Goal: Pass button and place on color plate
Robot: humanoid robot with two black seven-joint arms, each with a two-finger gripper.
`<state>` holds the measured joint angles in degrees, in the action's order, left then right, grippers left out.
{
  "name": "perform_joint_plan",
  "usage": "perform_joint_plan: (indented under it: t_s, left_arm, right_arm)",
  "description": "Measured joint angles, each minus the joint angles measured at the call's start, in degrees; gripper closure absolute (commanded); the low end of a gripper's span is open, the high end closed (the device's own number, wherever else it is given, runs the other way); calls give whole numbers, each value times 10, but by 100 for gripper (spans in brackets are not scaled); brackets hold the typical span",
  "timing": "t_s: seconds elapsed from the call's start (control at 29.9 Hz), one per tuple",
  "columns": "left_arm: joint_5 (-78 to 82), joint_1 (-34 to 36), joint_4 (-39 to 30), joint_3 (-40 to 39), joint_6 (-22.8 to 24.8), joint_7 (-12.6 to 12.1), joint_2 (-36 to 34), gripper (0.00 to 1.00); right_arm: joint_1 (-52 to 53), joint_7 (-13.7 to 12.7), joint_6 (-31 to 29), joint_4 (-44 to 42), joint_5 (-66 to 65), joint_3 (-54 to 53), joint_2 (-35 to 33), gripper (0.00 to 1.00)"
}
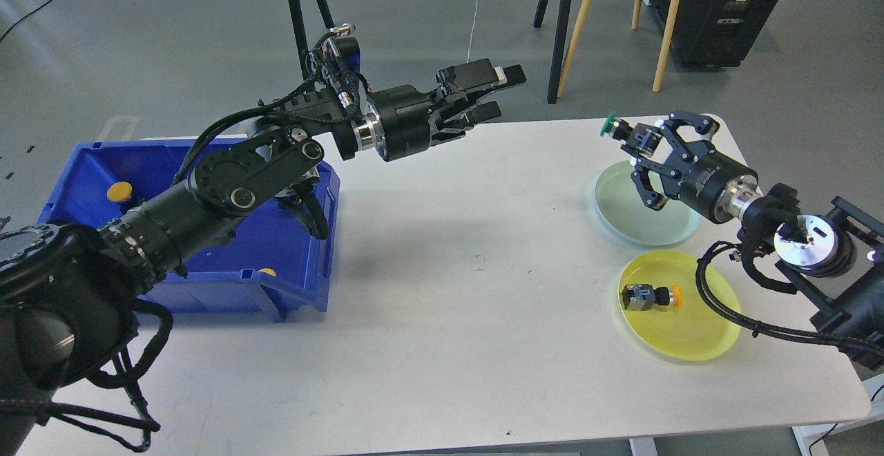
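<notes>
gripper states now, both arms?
Left gripper: open, empty.
Right gripper: shut on green button, above green plate.

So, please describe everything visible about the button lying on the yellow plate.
The button is a small push-button unit with a dark, boxy body showing metallic parts, a black collar and an orange cap. It lies on its side, cap pointing right, on the left half of the yellow plate, touching only the plate. No gripper holds it.

Bright, even light from overhead fills a sharp picture, the left arm (pixel 228 193) throwing only a soft, diffuse shadow across the white counter (pixel 442 290), with mild glare on that pale top and slight wide-angle bending at the edges.
</notes>
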<state>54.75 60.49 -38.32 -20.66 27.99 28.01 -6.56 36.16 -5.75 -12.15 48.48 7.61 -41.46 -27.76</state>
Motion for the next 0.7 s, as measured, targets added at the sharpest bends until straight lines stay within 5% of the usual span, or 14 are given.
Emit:
perform_joint_plan:
  t_s: [0.13,0.2,0.27,0.33,0.7]
  left_arm:
    - [-1,0,0,0,0,0,1,10]
    - [-1,0,0,0,0,0,1,10]
    - [-1,0,0,0,0,0,1,10]
    - [-3,0,0,-1,0,0,0,10]
    - [-134,0,1,-1,0,0,-33,6]
  right_arm:
    - [8,0,72,-78,-96,30,31,99]
    - [15,0,87,-99,-131,36,48,85]
    - [19,0,97,-115,-151,39,58,50]
    - [21,0,110,-126,-157,39,67,0]
    - [26,-1,127,-78,-156,12,67,0]
